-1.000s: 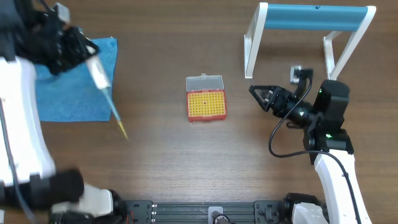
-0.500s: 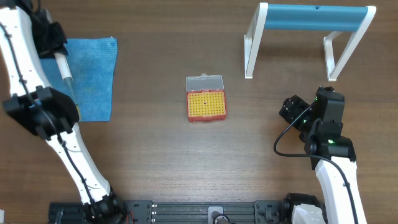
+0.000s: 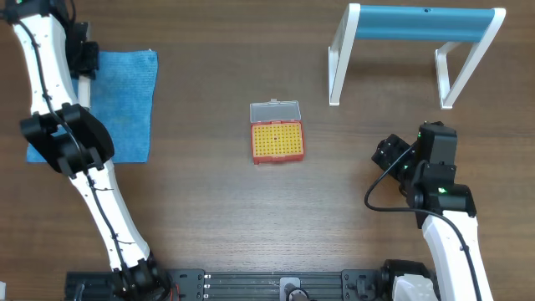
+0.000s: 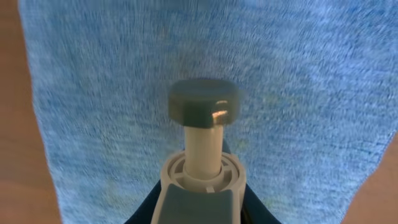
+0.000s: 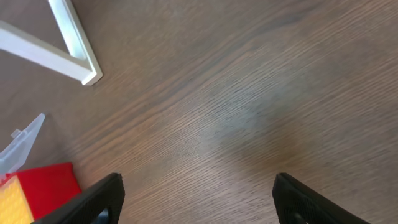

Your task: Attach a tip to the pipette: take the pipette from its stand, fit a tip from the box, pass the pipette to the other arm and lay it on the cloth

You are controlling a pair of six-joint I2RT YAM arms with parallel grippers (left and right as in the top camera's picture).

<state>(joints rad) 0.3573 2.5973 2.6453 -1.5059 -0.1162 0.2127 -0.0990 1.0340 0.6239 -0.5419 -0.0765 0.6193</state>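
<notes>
Left wrist view: the pipette, clamped in the left gripper, has swung in from the edge of the blue cloth to hang over it. The right gripper, wide and empty, has drawn back. Only the lay-down seems left.

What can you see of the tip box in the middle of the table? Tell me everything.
The tip box is a small rectangular case, plastic by its look, with a red-orange base holding a yellow dotted rack. Its clear lid is open, lying back on the side away from the arms' bases. It sits level on the wooden table, between the blue cloth and the white-and-blue stand. Only the table touches it.
</notes>
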